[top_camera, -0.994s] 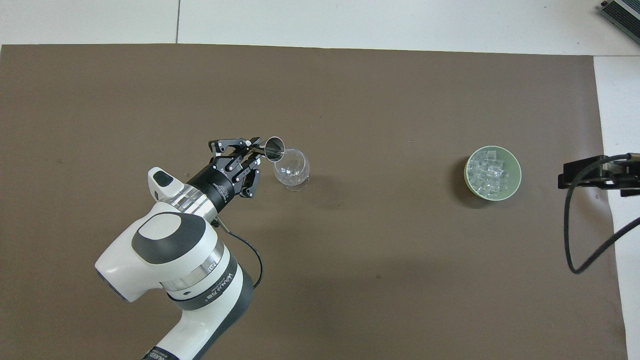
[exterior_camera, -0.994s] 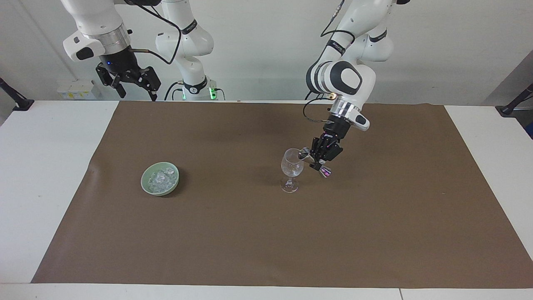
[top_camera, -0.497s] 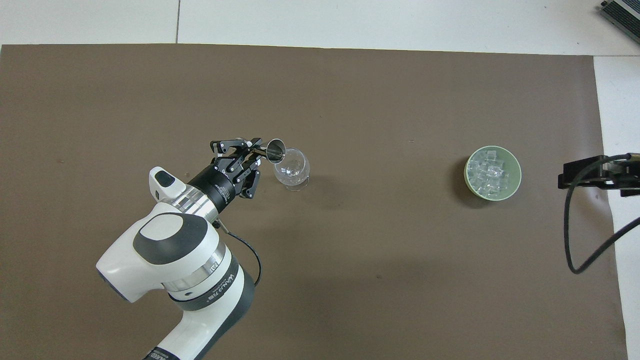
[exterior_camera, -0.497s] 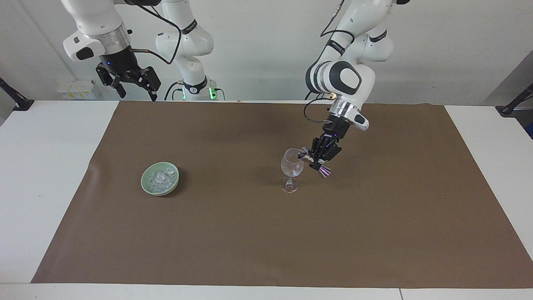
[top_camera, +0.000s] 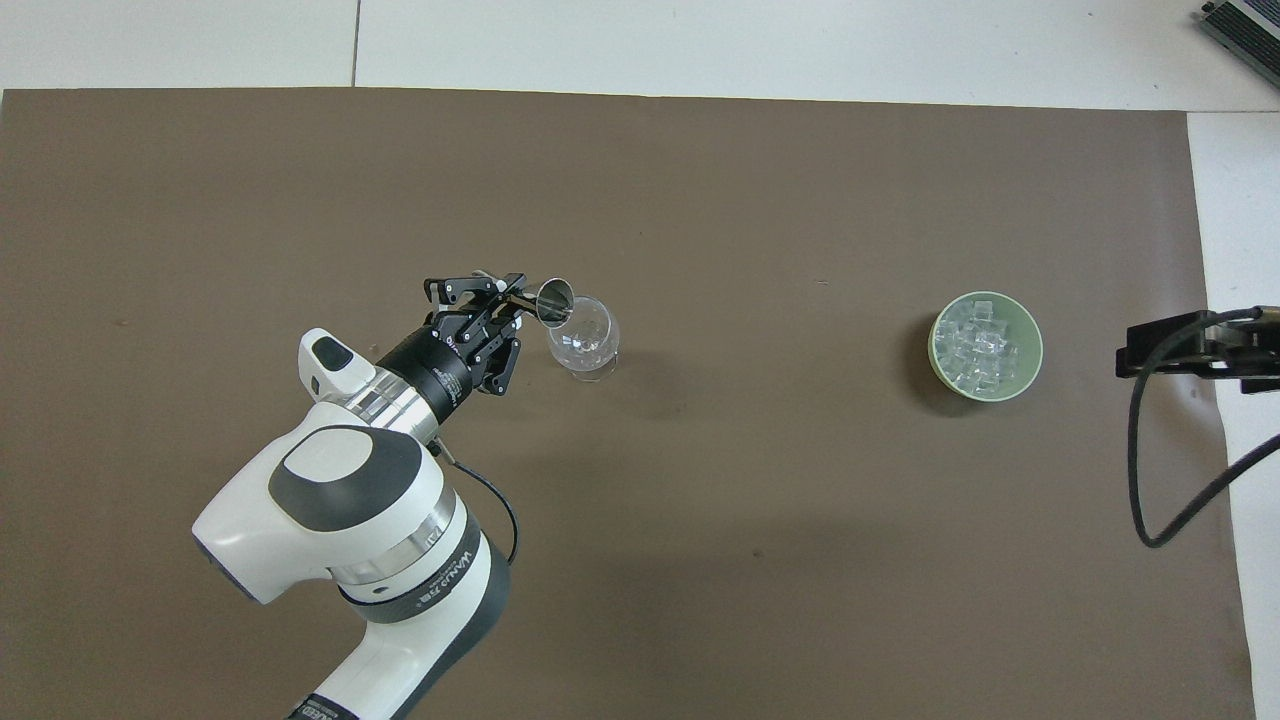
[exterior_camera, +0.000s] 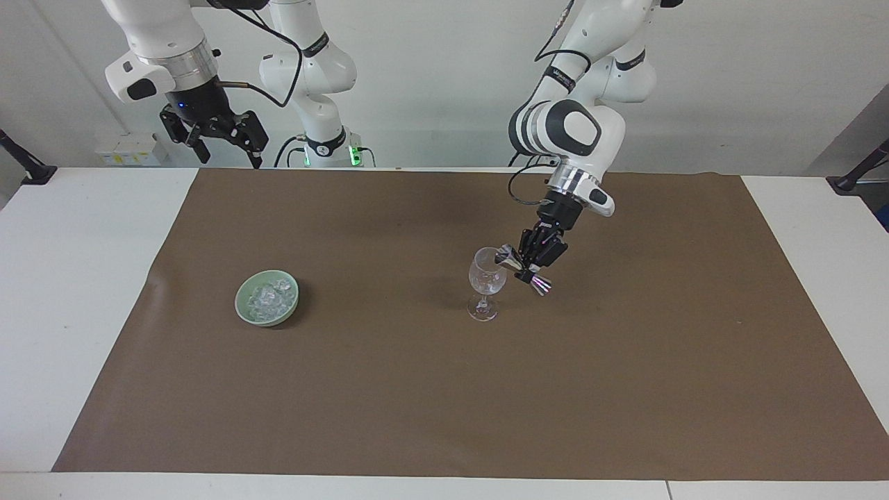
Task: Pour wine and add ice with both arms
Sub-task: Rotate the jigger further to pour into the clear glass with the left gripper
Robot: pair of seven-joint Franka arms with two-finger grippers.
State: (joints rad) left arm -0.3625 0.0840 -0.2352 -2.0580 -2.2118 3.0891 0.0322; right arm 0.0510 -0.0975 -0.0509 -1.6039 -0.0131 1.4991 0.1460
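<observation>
tabletop (exterior_camera: 83,292): white, fills most of the frame | brown mat (exterior_camera: 417,389): flat on it, across the middle | green bowl (exterior_camera: 267,298): on mat, middle left | clear stemmed glass (exterior_camera: 486,285): upright on mat, near center

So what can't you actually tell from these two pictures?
- Whether liquid is flowing from the metal jigger into the wine glass: too small and clear in both views.
- How full the glass is: too transparent to tell.
- Right claw: overhead view cuts it at the edge, showing only a black part.
- How many pieces of ice are in the green bowl: they blur together.
</observation>
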